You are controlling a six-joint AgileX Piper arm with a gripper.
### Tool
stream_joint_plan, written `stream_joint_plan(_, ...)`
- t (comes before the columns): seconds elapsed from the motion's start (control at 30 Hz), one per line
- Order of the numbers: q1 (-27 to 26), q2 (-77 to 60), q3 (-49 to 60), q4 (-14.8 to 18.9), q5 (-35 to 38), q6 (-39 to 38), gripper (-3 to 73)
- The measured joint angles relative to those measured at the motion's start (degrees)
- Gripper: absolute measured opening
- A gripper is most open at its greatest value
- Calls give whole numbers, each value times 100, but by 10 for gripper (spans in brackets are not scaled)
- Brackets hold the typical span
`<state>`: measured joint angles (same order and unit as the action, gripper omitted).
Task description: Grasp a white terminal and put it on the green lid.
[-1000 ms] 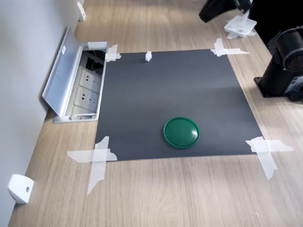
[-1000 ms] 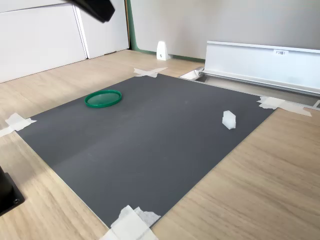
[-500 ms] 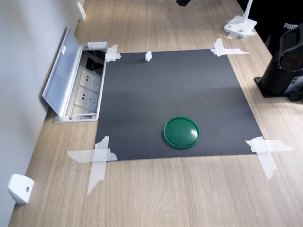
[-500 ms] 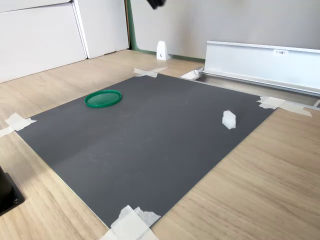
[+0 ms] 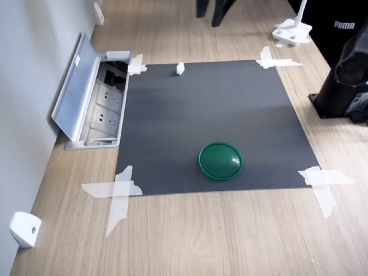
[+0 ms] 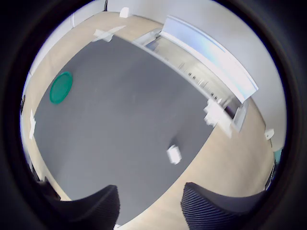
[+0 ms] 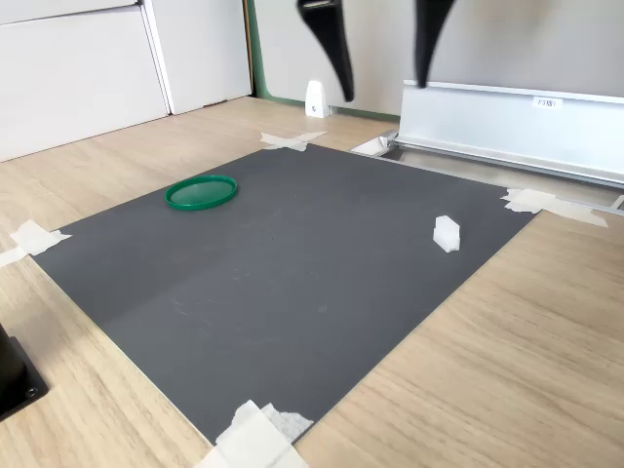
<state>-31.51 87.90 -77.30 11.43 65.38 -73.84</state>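
The gripper (image 7: 382, 90) hangs in the air above the far part of the work surface, its two dark fingers (image 7: 334, 54) spread wide apart with nothing between them; only the finger ends enter the second exterior view from the top edge, and the same is true in the first exterior view (image 5: 213, 18). In the wrist view the two ribbed finger pads (image 6: 93, 206) frame an empty gap. The white terminal (image 7: 446, 233) stands upright on the dark grey mat (image 7: 292, 273), near the mat's far edge, well below the gripper and clear of it. In the first exterior view the white terminal (image 5: 180, 68) sits near the mat's upper edge, just beside one of the tape crosses (image 5: 136, 65). The green lid (image 5: 220, 161) lies flat on the mat toward the opposite edge, well apart from the terminal, with nothing on it. Tape strips hold the mat corners to the wooden tabletop (image 5: 218, 236).
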Motion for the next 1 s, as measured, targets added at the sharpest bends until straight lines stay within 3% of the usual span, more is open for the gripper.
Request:
stream_joint_plan(0.2, 319, 256, -279, -336, -119, -32, 592)
stream_joint_plan(0.33, 562, 457, -291, -391, -188, 79, 592)
stream_joint_plan(0.53, 582, 930, -320, -640, -486, 224, 592)
stream_joint_plan(0.63, 582, 1061, -239, -792, -783, -23, 592)
stream_joint_plan(1.0, 582, 1290, 598, -874, -1849, -1022, 591)
